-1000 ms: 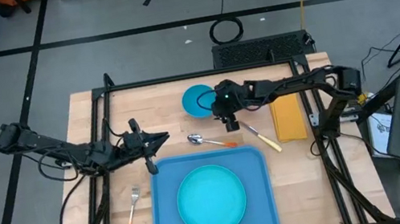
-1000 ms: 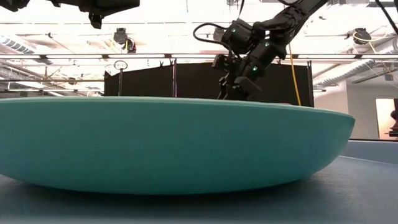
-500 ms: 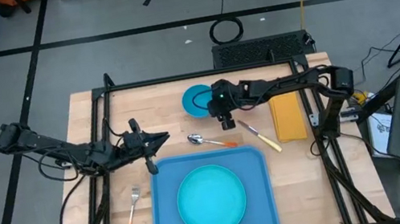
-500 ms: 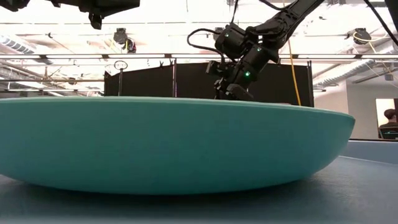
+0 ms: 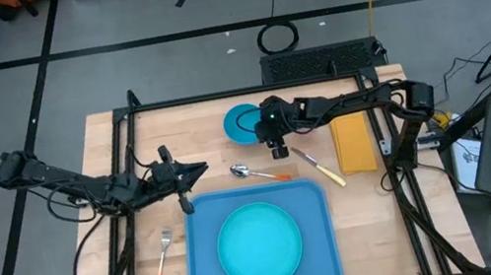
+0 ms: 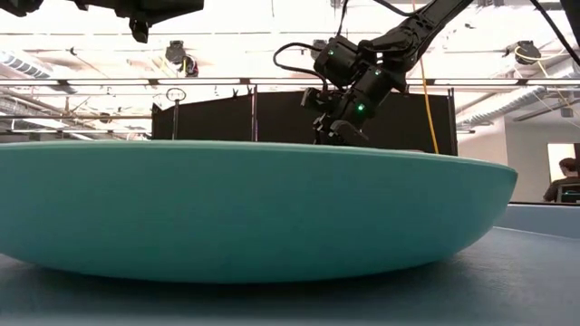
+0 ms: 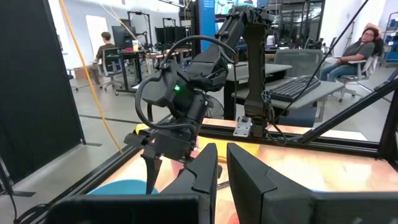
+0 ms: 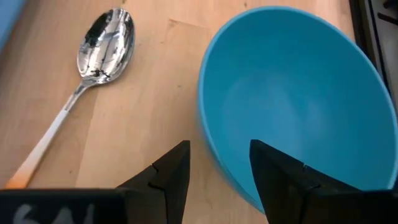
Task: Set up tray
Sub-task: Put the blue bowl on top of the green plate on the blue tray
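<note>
I see a blue tray (image 5: 316, 214) carrying a turquoise plate (image 5: 260, 246), a blue bowl (image 5: 241, 123), a yellow napkin (image 5: 354, 144), pale wooden bench (image 5: 199, 125).

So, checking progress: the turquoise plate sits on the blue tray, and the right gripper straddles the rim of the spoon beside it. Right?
Not quite. The right gripper straddles the rim of the blue bowl, not the spoon lying beside it, as the right wrist view shows. The turquoise plate does sit on the blue tray.

arms (image 5: 359, 98): 2, dark, jointed | cables: black loops | wrist: green light
</note>
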